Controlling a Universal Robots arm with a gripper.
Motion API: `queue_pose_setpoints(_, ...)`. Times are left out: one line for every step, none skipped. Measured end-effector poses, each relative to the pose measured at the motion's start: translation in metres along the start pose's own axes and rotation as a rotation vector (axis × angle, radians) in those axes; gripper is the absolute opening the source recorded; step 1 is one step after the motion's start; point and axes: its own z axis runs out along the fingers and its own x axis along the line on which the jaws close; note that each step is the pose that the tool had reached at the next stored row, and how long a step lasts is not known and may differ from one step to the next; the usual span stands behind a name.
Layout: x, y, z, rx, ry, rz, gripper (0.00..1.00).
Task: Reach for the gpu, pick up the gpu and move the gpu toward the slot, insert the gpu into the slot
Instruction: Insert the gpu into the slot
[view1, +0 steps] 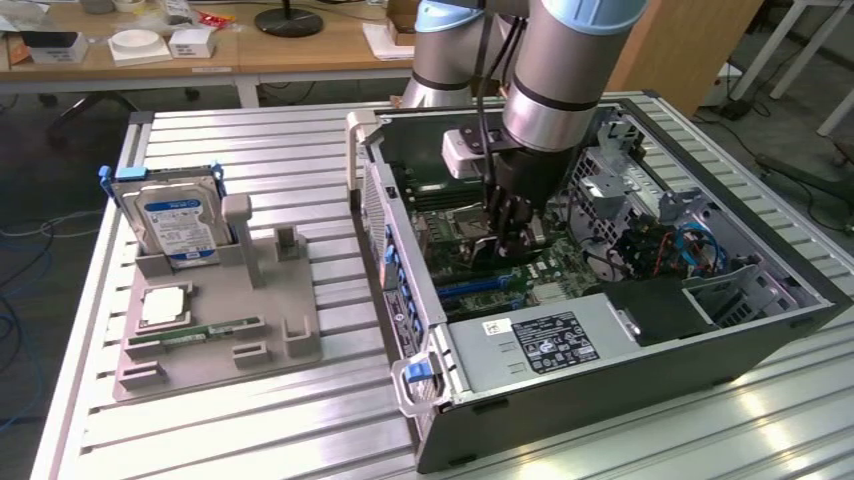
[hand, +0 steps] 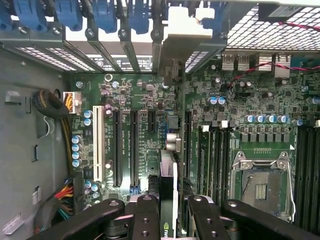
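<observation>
My gripper (view1: 514, 228) reaches down into the open computer case (view1: 601, 345), over the green motherboard (hand: 145, 100). The wrist view has the gpu (hand: 167, 172) edge-on as a thin dark card between my fingers (hand: 146, 216); the gripper (hand: 170, 207) is shut on it. The card's pale metal bracket (hand: 182, 37) stands against the case's rear openings. The card lies beside black slots. Whether its edge is in a slot I cannot tell.
Two black connectors (hand: 125, 145) and a white one (hand: 97, 145) run parallel beside the card. The square CPU socket (hand: 262, 185) lies on its other side. Outside the case, a grey fixture (view1: 254, 320) holds a hard drive (view1: 174, 215) and a memory stick (view1: 200, 330).
</observation>
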Motion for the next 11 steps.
queue_pose_setpoints(0.001, 0.0000, 0.0003, 0.0000, 0.0001, 0.000, 0.27)
queue_pose_setpoints(0.001, 0.0000, 0.0009, 0.0000, -0.0001, 0.000, 0.27)
queue_pose_setpoints(0.001, 0.0000, 0.0018, 0.0000, 0.0001, 0.000, 0.27)
queue_pose_setpoints(0.001, 0.0000, 0.0036, 0.0000, 0.0001, 0.000, 0.27)
queue_pose_setpoints(0.001, 0.0001, 0.0053, 0.0000, 0.0001, 0.000, 0.27)
queue_pose_setpoints(0.001, 0.0001, 0.0072, 0.0000, 0.0000, 0.000, 0.27)
queue_pose_setpoints(0.001, 0.0003, 0.0085, 0.0000, 0.0000, 0.000, 0.27)
queue_pose_setpoints(0.001, 0.0009, 0.0092, 0.0001, 0.0000, 0.000, 0.27)
queue_pose_setpoints(0.001, 0.0018, 0.0097, 0.0000, 0.0002, 0.000, 0.27)
queue_pose_setpoints(0.001, 0.0027, 0.0103, 0.0000, 0.0001, 0.000, 0.27)
queue_pose_setpoints(0.001, 0.0034, 0.0108, 0.0000, 0.0001, 0.000, 0.27)
